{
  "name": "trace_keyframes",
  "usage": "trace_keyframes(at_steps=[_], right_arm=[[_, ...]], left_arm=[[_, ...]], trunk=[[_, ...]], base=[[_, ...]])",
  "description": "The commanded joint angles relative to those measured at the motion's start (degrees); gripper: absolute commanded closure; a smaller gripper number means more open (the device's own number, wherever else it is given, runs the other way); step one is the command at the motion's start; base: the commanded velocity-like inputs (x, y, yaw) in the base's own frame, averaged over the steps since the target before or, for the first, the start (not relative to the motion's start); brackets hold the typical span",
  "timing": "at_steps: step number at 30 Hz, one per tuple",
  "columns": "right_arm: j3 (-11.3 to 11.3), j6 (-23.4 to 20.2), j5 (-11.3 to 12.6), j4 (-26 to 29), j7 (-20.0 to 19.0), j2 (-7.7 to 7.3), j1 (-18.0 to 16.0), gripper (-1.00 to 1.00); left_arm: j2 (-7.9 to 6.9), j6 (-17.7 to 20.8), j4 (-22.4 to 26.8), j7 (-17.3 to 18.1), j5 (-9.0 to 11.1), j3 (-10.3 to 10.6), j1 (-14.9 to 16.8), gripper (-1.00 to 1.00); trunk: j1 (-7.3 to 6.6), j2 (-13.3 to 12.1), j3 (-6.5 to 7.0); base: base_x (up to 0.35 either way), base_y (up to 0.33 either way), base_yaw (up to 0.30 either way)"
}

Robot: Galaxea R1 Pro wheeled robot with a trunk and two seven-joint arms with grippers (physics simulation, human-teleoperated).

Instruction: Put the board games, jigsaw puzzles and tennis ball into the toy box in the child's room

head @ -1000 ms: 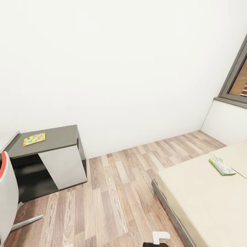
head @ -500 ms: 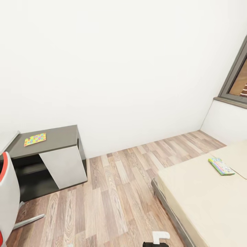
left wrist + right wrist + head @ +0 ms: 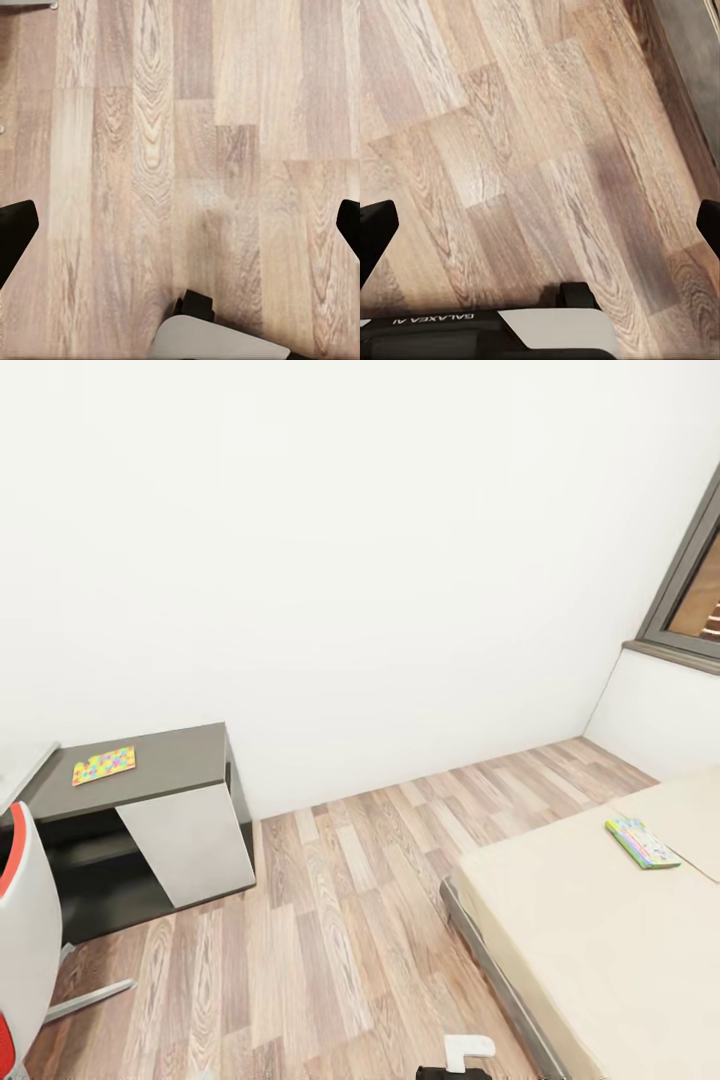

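The bed (image 3: 600, 930) fills the right, its beige mattress carrying one board game (image 3: 642, 843) near the far edge. At left, the dark bench (image 3: 165, 760) bears a jigsaw puzzle (image 3: 103, 765). Left pincer (image 3: 180, 232) and right pincer (image 3: 540, 229) — fingers spread wide, empty — hang over wooden floor (image 3: 330, 920).
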State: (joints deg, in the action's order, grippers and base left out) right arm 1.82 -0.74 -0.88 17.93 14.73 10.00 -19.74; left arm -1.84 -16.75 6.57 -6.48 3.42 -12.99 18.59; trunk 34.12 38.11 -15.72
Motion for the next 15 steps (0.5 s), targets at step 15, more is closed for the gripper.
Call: trace_keyframes(at_steps=[15], right_arm=[[0.2,-0.22,-0.02,0.0,0.3,0.0,-0.03,-1.0]], left_arm=[[0.0,-0.22,-0.07,-0.03,0.36,0.09,0.05,-1.0]], trunk=[[-3.29,-5.97,1.21]], base=[[0.0,0.0,0.0]])
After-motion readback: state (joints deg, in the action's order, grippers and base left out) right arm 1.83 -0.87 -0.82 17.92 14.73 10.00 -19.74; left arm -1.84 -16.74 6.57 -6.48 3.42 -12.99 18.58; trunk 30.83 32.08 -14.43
